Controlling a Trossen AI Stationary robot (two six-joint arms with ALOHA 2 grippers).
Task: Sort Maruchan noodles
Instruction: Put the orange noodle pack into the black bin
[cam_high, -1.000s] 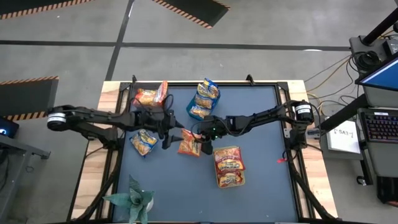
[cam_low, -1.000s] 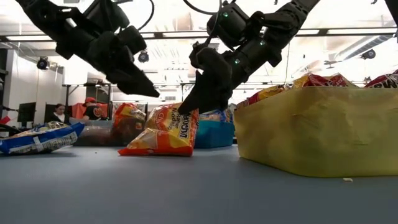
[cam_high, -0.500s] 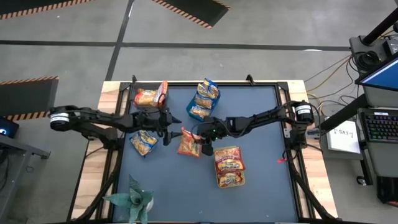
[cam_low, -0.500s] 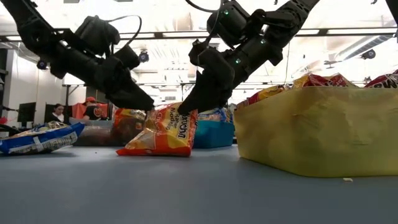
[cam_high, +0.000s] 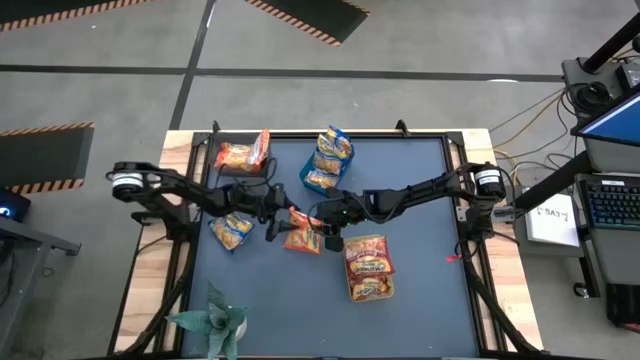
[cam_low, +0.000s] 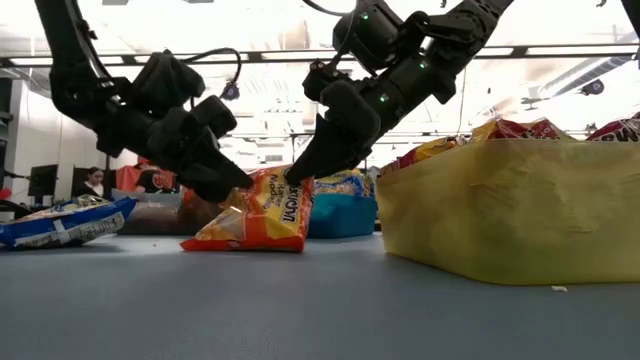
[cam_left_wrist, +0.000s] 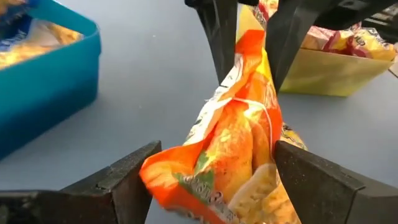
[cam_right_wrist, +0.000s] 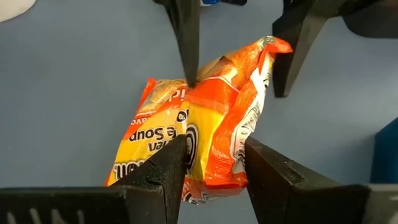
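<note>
An orange Maruchan packet (cam_high: 300, 233) stands tilted near the table's middle. My right gripper (cam_right_wrist: 216, 142) is shut on its end toward the table's right. My left gripper (cam_left_wrist: 217, 149) is open at the packet's other end. Its fingers (cam_right_wrist: 186, 43) stand on either side of that end, and I cannot tell whether they touch it. In the low view both grippers, left (cam_low: 240, 185) and right (cam_low: 295, 175), slant down onto the packet (cam_low: 255, 215). A blue-and-yellow packet (cam_high: 232, 230) lies flat near the left side. My right gripper pinches the orange packet between its two fingers at the upper end (cam_right_wrist: 211, 162), the end toward the table's right. It comes slanting down from the right. The packet stands tilted below the fingers, its lower edge (cam_low: 245, 243) resting on the table.
A blue bin (cam_high: 305, 172) with blue-and-yellow packets sits toward the far edge. A yellow-green bin (cam_low: 500, 215) with red packets (cam_high: 368, 268) is close to the right gripper on the near side. Orange packets (cam_high: 240, 155) lie far left. A plant (cam_high: 215, 320) stands at the near left edge.
My left gripper has moved down up to the orange packet, and its open fingers now stand around the packet's left end. My right gripper has kept its hold. The packet has shifted slightly.
</note>
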